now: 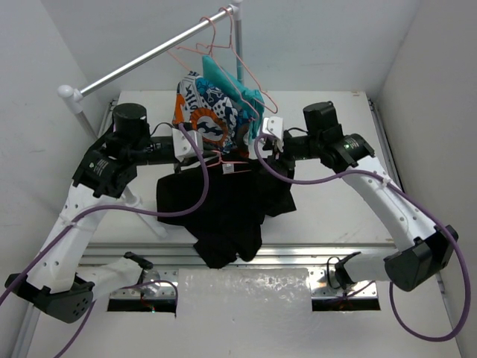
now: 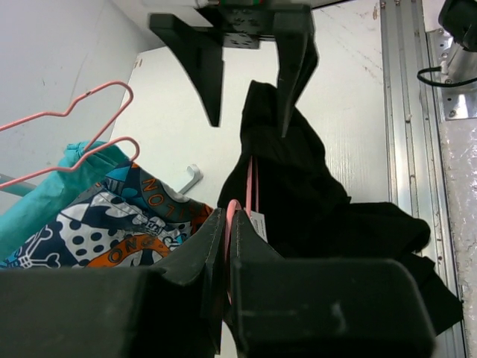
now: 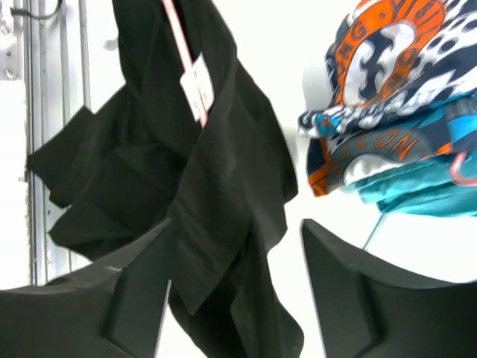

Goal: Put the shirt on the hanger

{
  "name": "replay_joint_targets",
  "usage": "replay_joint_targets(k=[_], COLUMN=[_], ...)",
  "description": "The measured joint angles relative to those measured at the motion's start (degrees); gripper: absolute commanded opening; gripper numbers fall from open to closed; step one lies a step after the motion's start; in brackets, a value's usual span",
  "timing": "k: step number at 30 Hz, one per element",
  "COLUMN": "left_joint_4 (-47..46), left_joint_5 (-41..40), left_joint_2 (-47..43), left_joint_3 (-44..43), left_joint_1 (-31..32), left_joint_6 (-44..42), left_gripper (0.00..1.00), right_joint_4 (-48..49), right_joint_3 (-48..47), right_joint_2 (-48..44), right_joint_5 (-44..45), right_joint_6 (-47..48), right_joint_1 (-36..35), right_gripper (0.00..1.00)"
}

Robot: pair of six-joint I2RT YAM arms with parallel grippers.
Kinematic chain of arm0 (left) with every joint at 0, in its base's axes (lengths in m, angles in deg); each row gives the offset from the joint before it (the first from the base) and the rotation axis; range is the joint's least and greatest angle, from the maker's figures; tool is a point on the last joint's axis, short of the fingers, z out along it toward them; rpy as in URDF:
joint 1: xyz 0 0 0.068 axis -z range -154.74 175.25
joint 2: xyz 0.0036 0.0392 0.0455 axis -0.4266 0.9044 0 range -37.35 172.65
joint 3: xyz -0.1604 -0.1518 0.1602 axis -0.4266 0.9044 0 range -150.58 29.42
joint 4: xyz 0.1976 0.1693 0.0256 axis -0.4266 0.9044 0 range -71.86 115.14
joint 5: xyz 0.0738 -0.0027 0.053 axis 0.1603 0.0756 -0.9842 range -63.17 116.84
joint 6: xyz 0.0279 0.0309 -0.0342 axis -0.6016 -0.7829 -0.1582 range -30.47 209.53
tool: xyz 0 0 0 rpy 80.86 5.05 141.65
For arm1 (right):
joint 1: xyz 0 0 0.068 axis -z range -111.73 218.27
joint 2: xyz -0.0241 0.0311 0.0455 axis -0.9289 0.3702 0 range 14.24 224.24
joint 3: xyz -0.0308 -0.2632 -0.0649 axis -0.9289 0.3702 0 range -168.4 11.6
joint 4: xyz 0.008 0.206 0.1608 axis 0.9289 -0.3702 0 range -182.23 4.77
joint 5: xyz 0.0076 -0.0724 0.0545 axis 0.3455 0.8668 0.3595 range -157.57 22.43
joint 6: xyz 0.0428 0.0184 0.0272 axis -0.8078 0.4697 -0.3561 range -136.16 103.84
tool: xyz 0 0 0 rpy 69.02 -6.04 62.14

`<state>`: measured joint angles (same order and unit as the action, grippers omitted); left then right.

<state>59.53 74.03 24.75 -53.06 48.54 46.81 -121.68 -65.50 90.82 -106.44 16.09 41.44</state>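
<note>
The black shirt (image 1: 223, 209) hangs off the table, draped on a pink wire hanger (image 1: 226, 161) whose frame is mostly hidden under the fabric. My left gripper (image 1: 207, 154) is shut on the hanger's pink wire (image 2: 252, 186), which runs up between its closed fingertips in the left wrist view (image 2: 227, 224). My right gripper (image 1: 264, 154) is open at the shirt's right shoulder. In the right wrist view (image 3: 235, 246) black fabric (image 3: 216, 171) hangs between its spread fingers. The white neck label (image 3: 197, 86) sits by the hanger wire (image 3: 182, 45).
A grey rail (image 1: 149, 56) crosses the back, with pink hangers (image 1: 238, 60) on it. The orange-blue-white patterned garment (image 1: 209, 112) and the teal garment (image 1: 231, 82) hang just behind the shirt. The white table (image 1: 335, 209) lies below, with side walls left and right.
</note>
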Motion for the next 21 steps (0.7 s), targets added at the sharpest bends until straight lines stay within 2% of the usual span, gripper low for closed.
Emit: replay_joint_targets(k=[1,3,10,11,12,21], left_joint_4=[0.0,0.0,0.04,0.04,0.04,0.72], left_joint_5=[0.0,0.04,0.94,1.14,1.33,1.66], left_joint_2=[-0.13,-0.33,-0.39,-0.39,-0.39,-0.39], left_joint_3=[0.0,0.0,0.0,0.0,0.0,0.0], left_joint_1=[0.0,0.0,0.0,0.0,0.0,0.0], left_joint_6=[-0.13,-0.33,-0.55,-0.55,-0.55,-0.52], left_gripper=[0.0,0.0,0.0,0.0,0.0,0.0], right_joint_4=[-0.48,-0.94,-0.02,0.31,0.68,4.31], right_joint_3=[0.28,1.2,2.95,2.78,2.56,1.53], right_joint_2=[0.0,0.0,1.51,2.21,2.97,8.81], right_joint_5=[0.48,1.84,4.46,4.61,4.94,8.35], right_joint_6=[0.37,0.92,0.46,0.07,-0.2,-1.29], right_joint_1=[0.07,-0.09,-0.37,-0.48,-0.87,-9.94], right_gripper=[0.57,0.49,0.39,0.32,0.29,0.1])
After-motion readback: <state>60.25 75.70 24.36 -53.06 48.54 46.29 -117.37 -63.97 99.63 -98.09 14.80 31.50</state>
